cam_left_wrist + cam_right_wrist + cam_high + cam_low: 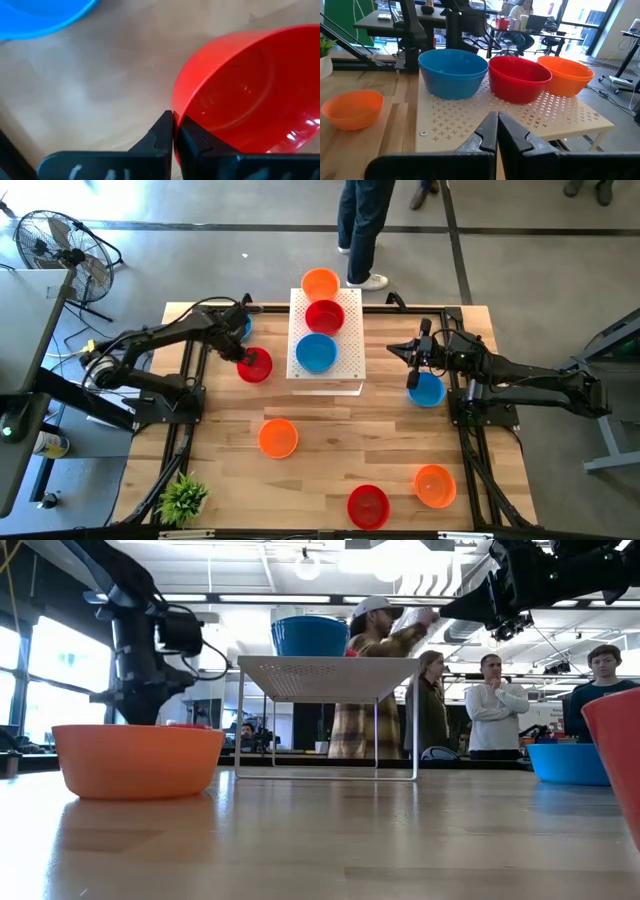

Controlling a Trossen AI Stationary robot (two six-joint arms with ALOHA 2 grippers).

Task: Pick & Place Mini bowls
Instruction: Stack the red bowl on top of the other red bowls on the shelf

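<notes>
Left claw pinches a red bowl's rim

Left gripper [173,131], fingers clamped on the red bowl [255,366] left of centre, should lift level toward the white platform [352,356]; right gripper [497,129] hangs closed, empty.

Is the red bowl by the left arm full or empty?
Empty: the left wrist view shows the red bowl's bare, shiny inside.

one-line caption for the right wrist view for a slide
Right gripper, fingers shut, faces blue, red and orange mini bowls on the white perforated platform.
</notes>
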